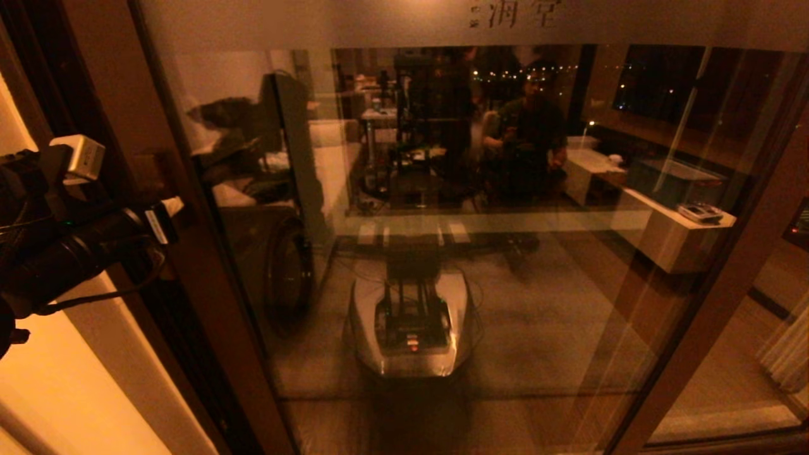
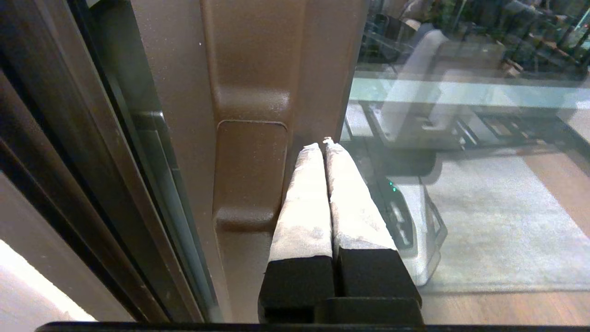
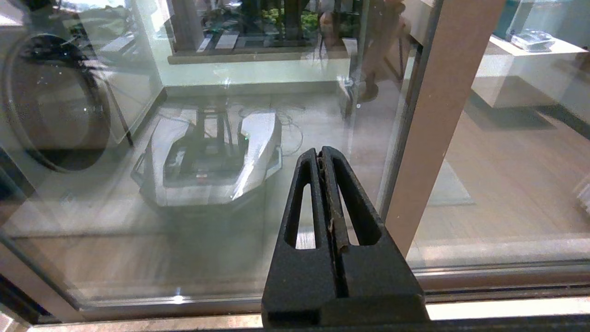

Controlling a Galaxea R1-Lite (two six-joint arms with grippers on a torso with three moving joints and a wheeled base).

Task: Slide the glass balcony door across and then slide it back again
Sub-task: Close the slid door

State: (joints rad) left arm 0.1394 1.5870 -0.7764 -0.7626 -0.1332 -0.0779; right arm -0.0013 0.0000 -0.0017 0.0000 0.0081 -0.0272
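Note:
The glass balcony door (image 1: 556, 316) fills the head view, with its frosted top band and dark characters (image 1: 515, 14). Its brown left stile (image 1: 189, 208) carries a moulded metal pull handle (image 2: 251, 168). My left gripper (image 2: 323, 144) is shut with nothing in it. Its white-wrapped fingers (image 2: 304, 203) lie against the handle's glass-side edge, and the tips rest on the stile. In the head view that gripper (image 1: 169, 210) reaches in from the left. My right gripper (image 3: 321, 154) is shut and empty, hanging low before the glass beside the door's right stile (image 3: 442, 115).
A fixed dark jamb (image 2: 55, 161) stands just outside the left stile, with a pale lit wall (image 1: 82, 385) beside it. The floor track (image 3: 484, 276) runs along the bottom. The glass mirrors my own base (image 1: 411, 322) and the room behind me.

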